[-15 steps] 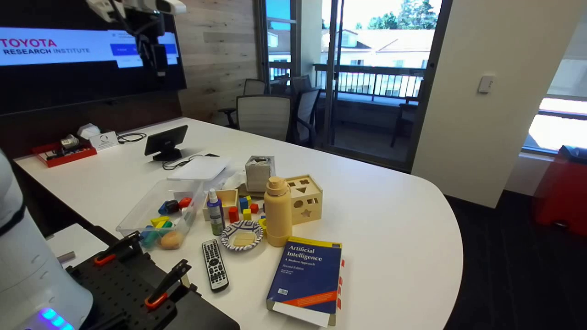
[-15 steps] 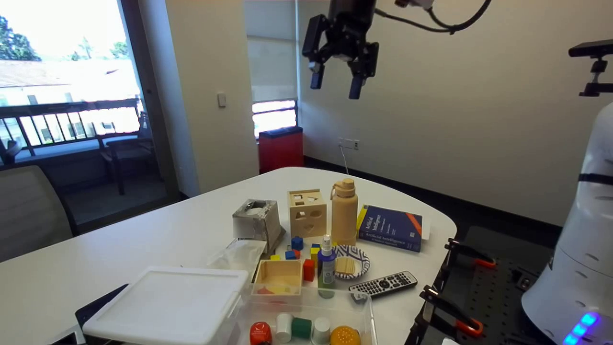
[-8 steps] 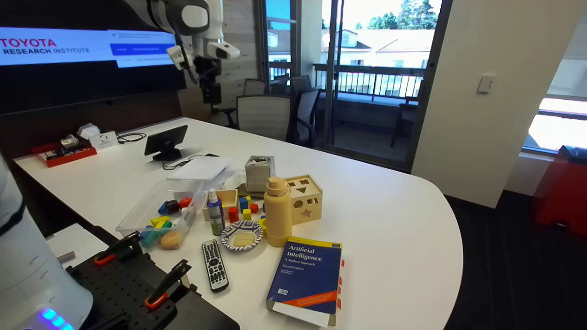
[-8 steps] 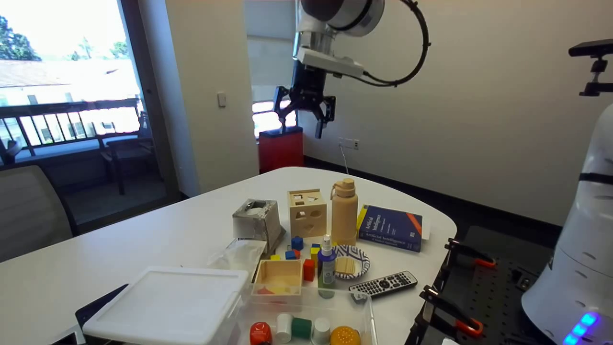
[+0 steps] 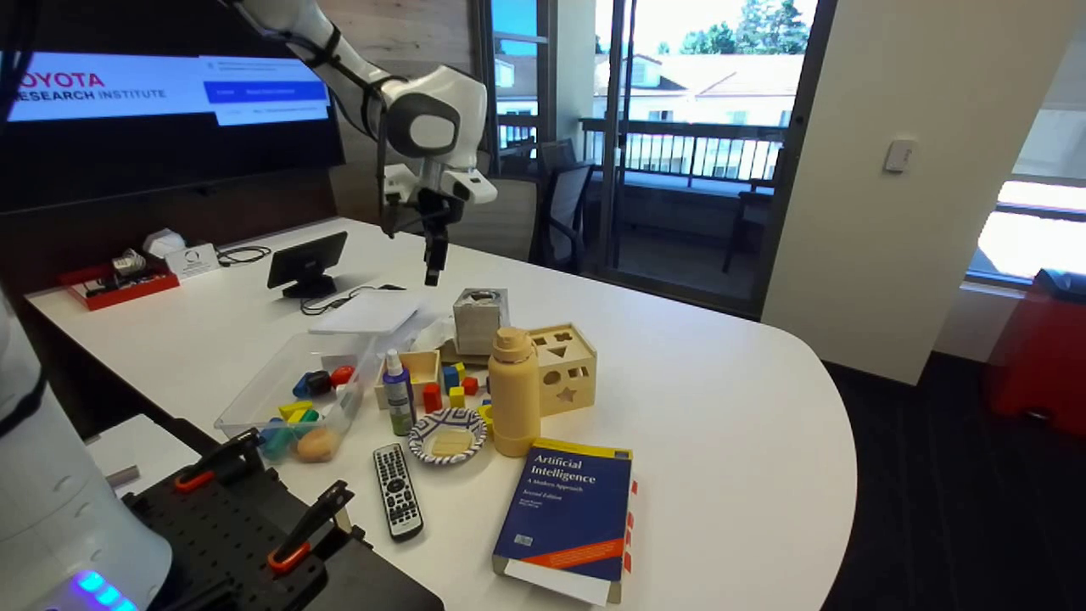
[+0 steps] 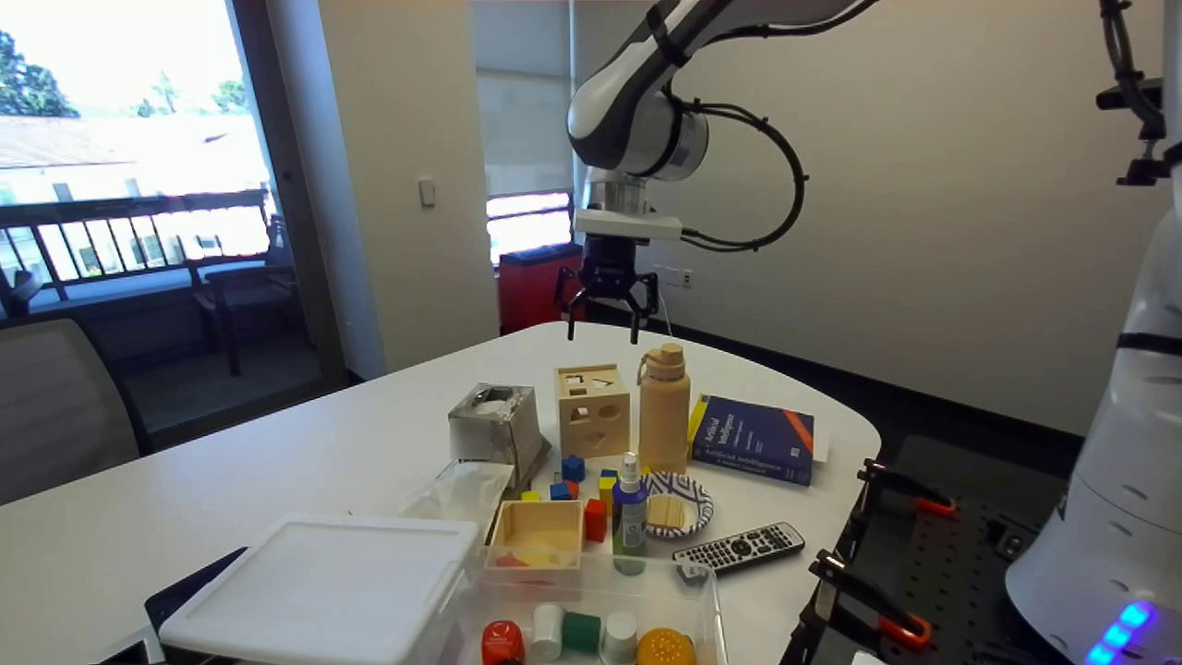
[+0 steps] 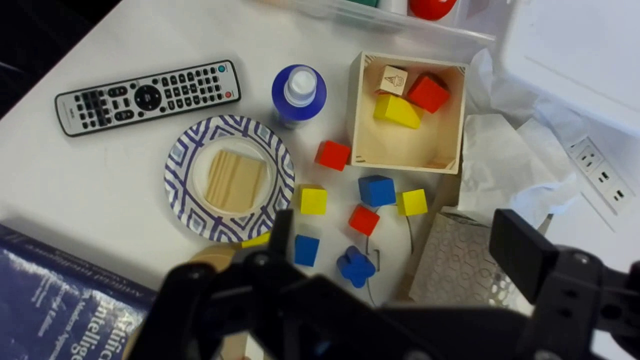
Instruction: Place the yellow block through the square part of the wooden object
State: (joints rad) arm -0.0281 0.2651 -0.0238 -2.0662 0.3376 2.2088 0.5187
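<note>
My gripper [image 6: 602, 335] is open and empty, pointing down, high above the table; it also shows edge-on in an exterior view [image 5: 433, 273] and in the wrist view [image 7: 400, 230]. Two yellow cubes lie on the table: one near the patterned plate [image 7: 313, 200], one touching a blue block [image 7: 413, 202]. A yellow block near the plate shows in an exterior view [image 5: 456, 396]. The pale wooden object [image 5: 579, 392] has shaped holes in its top and sides, including square ones; it also shows upright in an exterior view [image 6: 594, 441]. In the wrist view my gripper mostly hides it.
A tall tan bottle [image 5: 515, 407] stands beside the wooden object, with a tissue box [image 6: 496, 425] on its other side. Red and blue blocks lie around the yellow cubes. A spray bottle [image 6: 630, 517], plate [image 7: 175, 190], open wooden box [image 7: 407, 161], remote [image 7: 148, 97] and blue book [image 5: 564, 509] are nearby.
The arm has swung in and my gripper has come down from high up toward the table, above the wooden object in an exterior view. It stays open. The things on the table have not moved.
</note>
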